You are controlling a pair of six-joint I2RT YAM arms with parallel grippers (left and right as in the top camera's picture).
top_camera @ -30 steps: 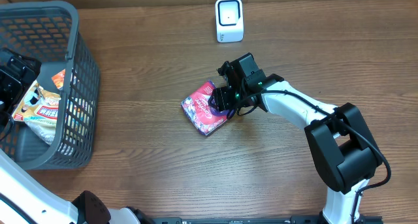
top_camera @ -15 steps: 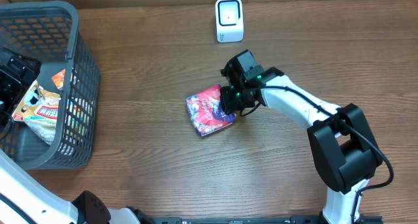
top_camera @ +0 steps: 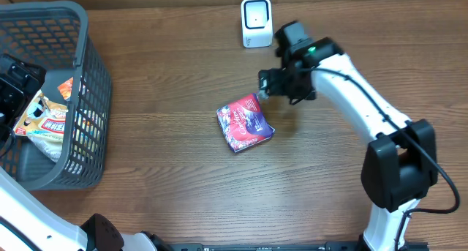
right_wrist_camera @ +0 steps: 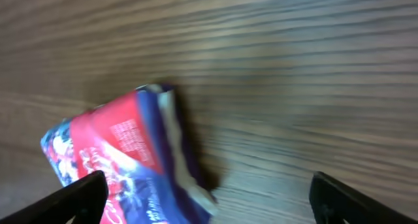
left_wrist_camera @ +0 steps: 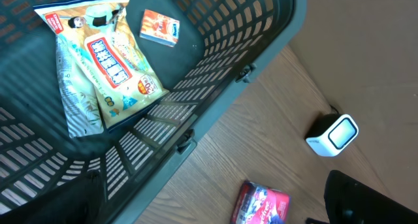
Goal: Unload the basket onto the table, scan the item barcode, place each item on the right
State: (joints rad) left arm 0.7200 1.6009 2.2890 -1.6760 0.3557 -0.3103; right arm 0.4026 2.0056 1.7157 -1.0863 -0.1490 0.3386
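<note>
**Packet loose on the table, scan not yet made**

Your right gripper (top_camera: 267,84) hangs with its jaws spread wide and nothing between them, just beside the upper right corner of the red-and-purple packet (top_camera: 245,124), between it and the white scanner (top_camera: 257,22). The packet lies free on the wooden table (top_camera: 161,170), well short of the scanner, one edge lifted a little in the right wrist view. You can't make out a barcode on any face shown.

Your left gripper (top_camera: 18,90) is also open and empty, over the grey basket (top_camera: 91,105) that holds the snack bags (left_wrist_camera: 104,67).

By my reading you have just let go of the packet and are drawing your right gripper away. Next your right gripper moves clear and leaves the packet lying on the table.
</note>
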